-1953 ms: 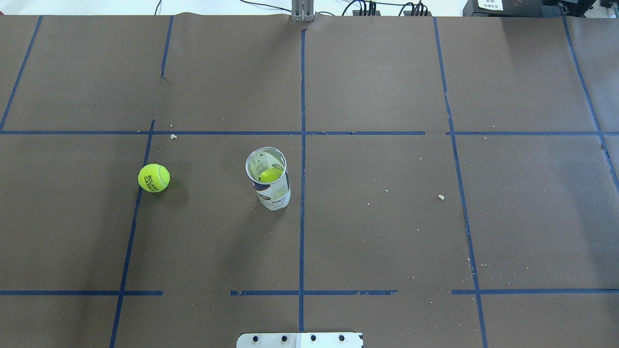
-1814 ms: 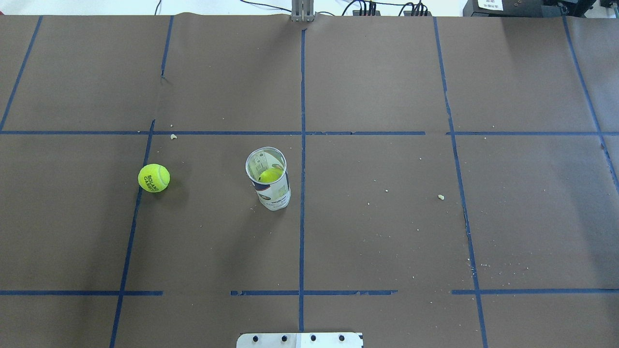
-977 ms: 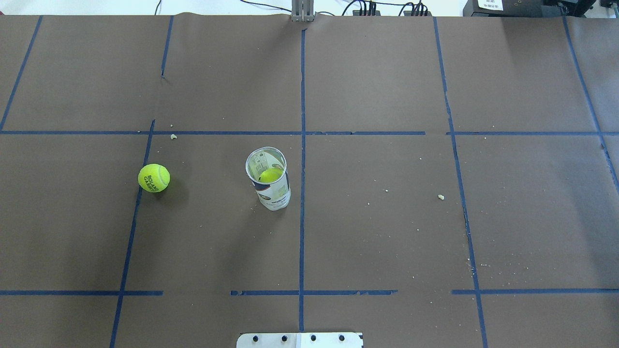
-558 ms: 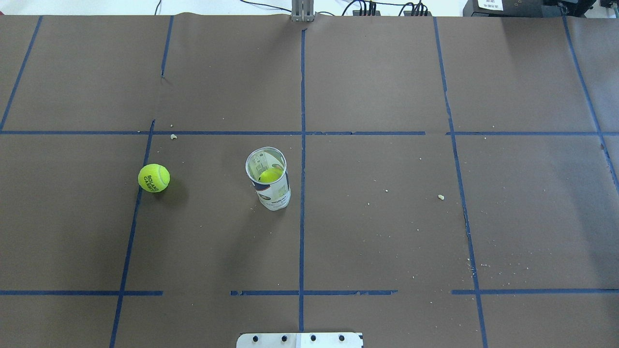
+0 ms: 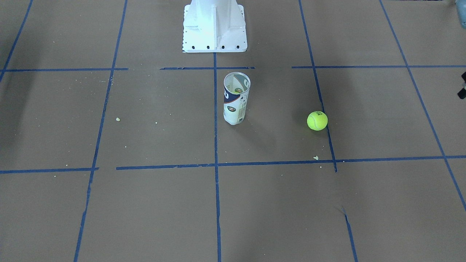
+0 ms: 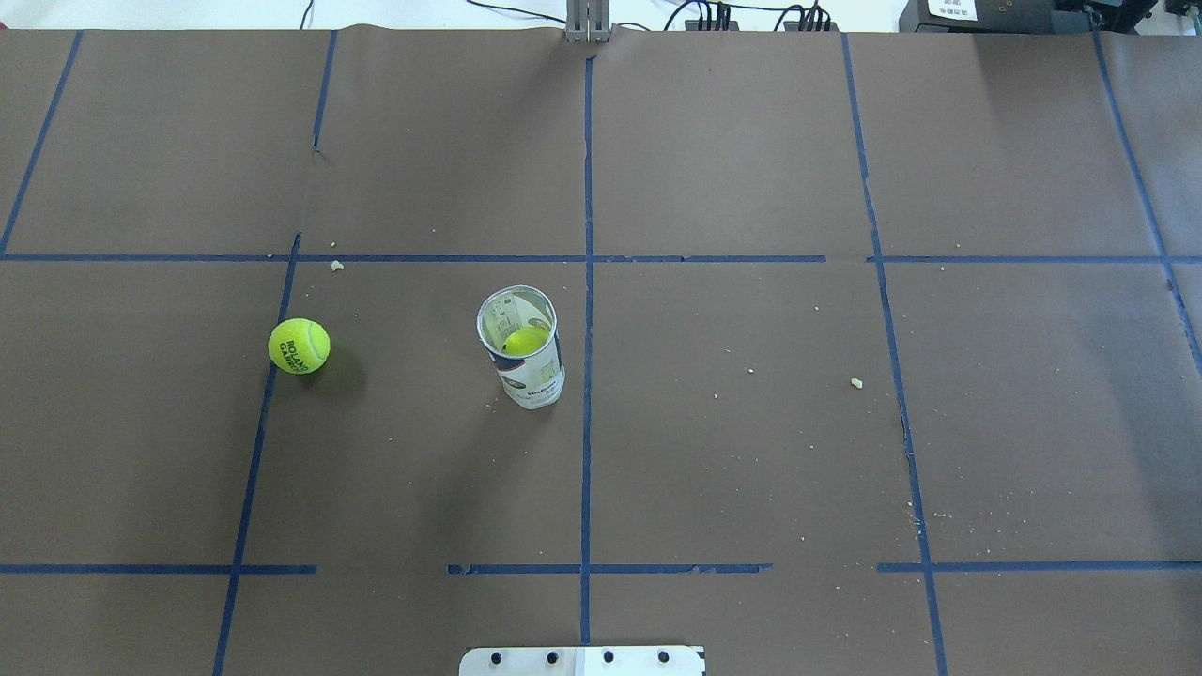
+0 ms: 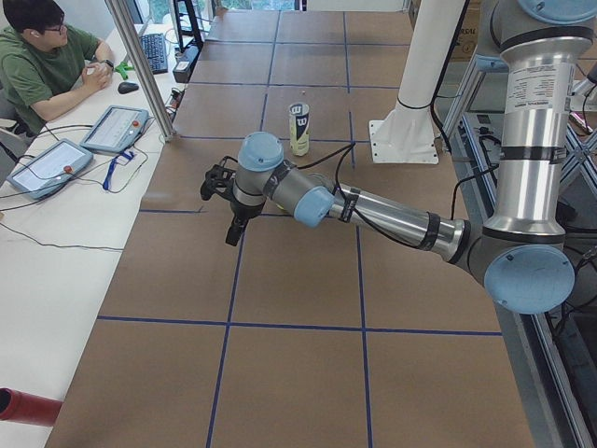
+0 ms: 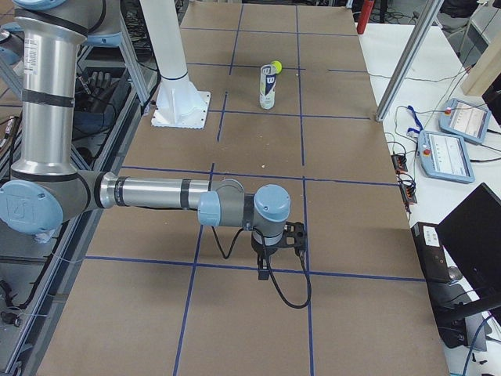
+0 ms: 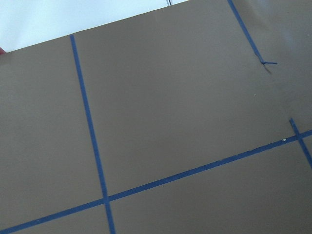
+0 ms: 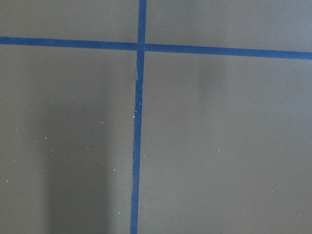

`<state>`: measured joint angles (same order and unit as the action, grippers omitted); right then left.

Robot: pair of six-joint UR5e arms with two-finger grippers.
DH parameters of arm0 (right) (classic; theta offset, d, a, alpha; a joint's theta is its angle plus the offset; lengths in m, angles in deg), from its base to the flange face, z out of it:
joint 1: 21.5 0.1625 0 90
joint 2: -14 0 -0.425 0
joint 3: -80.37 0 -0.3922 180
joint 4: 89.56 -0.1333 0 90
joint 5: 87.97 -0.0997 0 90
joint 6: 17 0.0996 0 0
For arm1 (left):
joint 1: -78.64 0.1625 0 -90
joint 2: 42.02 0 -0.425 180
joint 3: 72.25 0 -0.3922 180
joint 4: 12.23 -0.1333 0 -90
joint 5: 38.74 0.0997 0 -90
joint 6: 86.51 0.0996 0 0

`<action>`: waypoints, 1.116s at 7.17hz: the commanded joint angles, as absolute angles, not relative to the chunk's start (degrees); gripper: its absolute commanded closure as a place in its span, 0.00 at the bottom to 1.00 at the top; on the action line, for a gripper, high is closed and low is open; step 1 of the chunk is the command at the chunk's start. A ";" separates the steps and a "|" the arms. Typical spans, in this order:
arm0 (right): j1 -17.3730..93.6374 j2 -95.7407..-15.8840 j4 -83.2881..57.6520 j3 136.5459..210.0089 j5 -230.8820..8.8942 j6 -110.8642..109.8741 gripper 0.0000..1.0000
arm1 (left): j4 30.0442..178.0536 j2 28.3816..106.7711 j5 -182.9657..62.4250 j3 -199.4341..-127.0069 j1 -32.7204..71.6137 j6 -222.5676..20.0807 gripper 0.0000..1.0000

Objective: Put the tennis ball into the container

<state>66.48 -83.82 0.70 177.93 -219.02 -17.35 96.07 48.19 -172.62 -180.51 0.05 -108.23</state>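
Well clear of the left hand (image 7: 211, 182) and right hand (image 8: 294, 235) lies the tennis ball (image 6: 299, 345).
It is set near the container (image 6: 521, 347); both hands are wide open.

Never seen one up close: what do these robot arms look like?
The left arm and right arm are silver tubes with pale blue joint caps and black bands. A black cable loops along each to the black left end effector and right end effector.

You see the can (image 6: 533, 376) from overhead, front and both ends. Your 2 wrist cameras face paper (image 9: 170, 122) closely.
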 commanded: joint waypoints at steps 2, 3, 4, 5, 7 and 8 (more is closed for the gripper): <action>66.48 -83.83 0.70 177.93 -219.02 -17.35 0.00 | 96.67 49.12 -165.10 -189.39 14.69 -134.17 0.00; 66.48 -83.83 0.70 177.93 -219.02 -17.35 0.00 | 96.58 51.82 -161.64 -188.71 20.40 -140.33 0.00; 66.48 -83.83 0.70 177.93 -219.02 -17.35 0.00 | 96.49 54.89 -156.91 -187.31 24.90 -146.22 0.00; 66.48 -83.83 0.70 177.93 -219.02 -17.35 0.00 | 96.49 57.88 -153.03 -183.65 29.38 -149.50 0.00; 66.48 -83.74 0.70 177.93 -219.02 -17.35 0.00 | 96.67 60.63 -148.87 -178.09 34.42 -152.42 0.00; 66.48 -83.83 0.70 177.93 -219.02 -17.35 0.00 | 96.67 60.64 -147.73 -177.64 35.83 -153.74 0.00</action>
<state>66.48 -83.77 0.70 177.93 -219.02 -17.35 96.64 60.06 -149.38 -179.06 33.62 -151.98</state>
